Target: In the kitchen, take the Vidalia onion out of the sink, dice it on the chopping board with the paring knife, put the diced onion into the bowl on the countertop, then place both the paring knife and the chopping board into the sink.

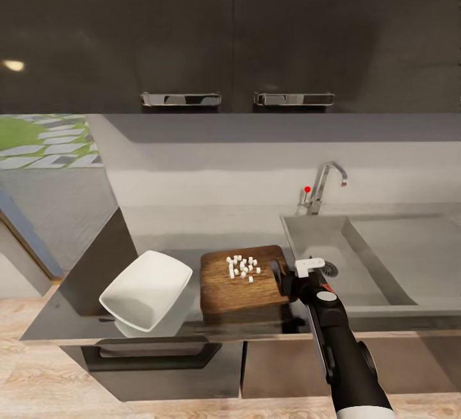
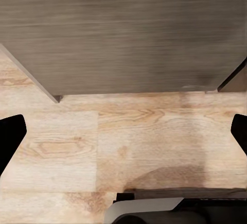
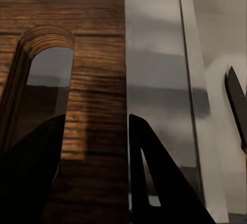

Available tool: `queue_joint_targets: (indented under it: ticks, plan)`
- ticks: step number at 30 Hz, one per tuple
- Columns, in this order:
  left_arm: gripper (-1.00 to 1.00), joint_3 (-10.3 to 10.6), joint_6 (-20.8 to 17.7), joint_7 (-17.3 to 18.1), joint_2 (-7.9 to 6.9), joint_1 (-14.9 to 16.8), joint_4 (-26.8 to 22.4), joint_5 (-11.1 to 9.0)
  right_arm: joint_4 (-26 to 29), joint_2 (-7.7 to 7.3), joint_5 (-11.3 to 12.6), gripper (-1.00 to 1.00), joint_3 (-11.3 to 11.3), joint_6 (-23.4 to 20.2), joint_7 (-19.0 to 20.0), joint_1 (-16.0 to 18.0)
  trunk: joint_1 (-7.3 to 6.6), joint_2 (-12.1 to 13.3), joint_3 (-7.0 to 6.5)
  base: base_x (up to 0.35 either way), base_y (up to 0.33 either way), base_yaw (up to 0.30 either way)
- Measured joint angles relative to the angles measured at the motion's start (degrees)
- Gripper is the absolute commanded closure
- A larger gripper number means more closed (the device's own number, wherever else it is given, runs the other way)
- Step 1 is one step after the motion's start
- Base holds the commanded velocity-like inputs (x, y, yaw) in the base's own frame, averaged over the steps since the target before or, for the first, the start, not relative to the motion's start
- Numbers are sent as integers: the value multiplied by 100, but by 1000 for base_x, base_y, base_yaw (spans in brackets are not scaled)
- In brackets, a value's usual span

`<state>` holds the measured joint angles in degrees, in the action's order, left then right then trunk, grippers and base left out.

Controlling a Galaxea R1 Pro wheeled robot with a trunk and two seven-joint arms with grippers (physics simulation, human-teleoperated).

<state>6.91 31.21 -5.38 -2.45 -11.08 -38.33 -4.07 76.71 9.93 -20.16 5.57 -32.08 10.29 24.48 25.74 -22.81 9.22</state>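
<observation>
The brown chopping board [image 1: 242, 281] is held just above the grey countertop [image 1: 160, 236], with several small white onion dice [image 1: 241, 266] on its far half. My right gripper [image 1: 282, 278] is at the board's right short end, beside the sink [image 1: 307, 236]. In the right wrist view the board [image 3: 98, 54] shows its handle slot, and the right gripper [image 3: 98, 118] has one finger in the slot and the other against the end edge, shut on that strip. A dark pointed knife blade [image 3: 237, 106] lies past the steel rim. The white bowl [image 1: 146, 289] sits tilted left of the board. My left gripper [image 2: 123, 131] is open above the floor.
A chrome faucet [image 1: 323, 185] with a red knob stands behind the basin, and the flat drainboard [image 1: 410, 252] runs to the right. Black upper cabinets with chrome handles [image 1: 180, 99] hang overhead. A dark reflection shows in the counter's left end [image 1: 102, 265]. Wood floor lies below.
</observation>
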Motion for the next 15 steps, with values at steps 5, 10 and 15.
queue_joint_targets:
  ticks: [5,10,15]
  plan:
    - [-100,0,0,0,0,0,0,0,1,0,-22,100,8,8,329,1,0,0,-46,0,0,0]
    - [-100,0,0,0,0,0,0,1,2,0,-27,100,9,11,352,0,0,0,-93,0,0,0]
    - [-100,0,0,0,0,0,0,4,1,0,-27,100,9,11,353,0,0,0,-139,0,0,0]
